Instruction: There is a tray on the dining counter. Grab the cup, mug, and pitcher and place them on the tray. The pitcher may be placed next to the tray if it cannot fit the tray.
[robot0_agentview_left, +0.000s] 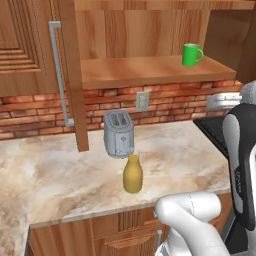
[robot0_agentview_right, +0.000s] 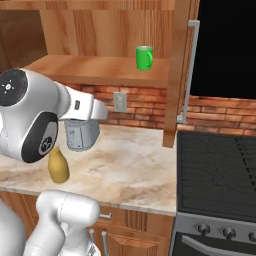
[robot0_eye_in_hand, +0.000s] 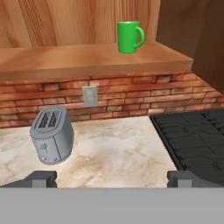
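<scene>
The green mug (robot0_agentview_left: 191, 54) (robot0_agentview_right: 144, 57) (robot0_eye_in_hand: 129, 37) stands upright on a wooden shelf (robot0_eye_in_hand: 87, 59) above the brick backsplash, its handle to the right. The mustard-yellow pitcher (robot0_agentview_left: 133, 174) (robot0_agentview_right: 58, 166) stands on the marbled kitchen counter (robot0_agentview_left: 55, 170), in front of the toaster. My gripper (robot0_eye_in_hand: 113, 179) is open with nothing between its fingertips (robot0_eye_in_hand: 41, 178). It hangs over the counter, facing the shelf, below the mug and well short of it. The tray, the cup and the dining counter are out of view.
A grey toaster (robot0_agentview_left: 118, 134) (robot0_agentview_right: 81, 135) (robot0_eye_in_hand: 51, 134) sits by the wall under the shelf. A black stove top (robot0_agentview_right: 220, 165) (robot0_eye_in_hand: 192, 135) adjoins the counter on the right. A wooden cabinet panel with a metal handle (robot0_agentview_left: 59, 75) hangs down at the shelf's left.
</scene>
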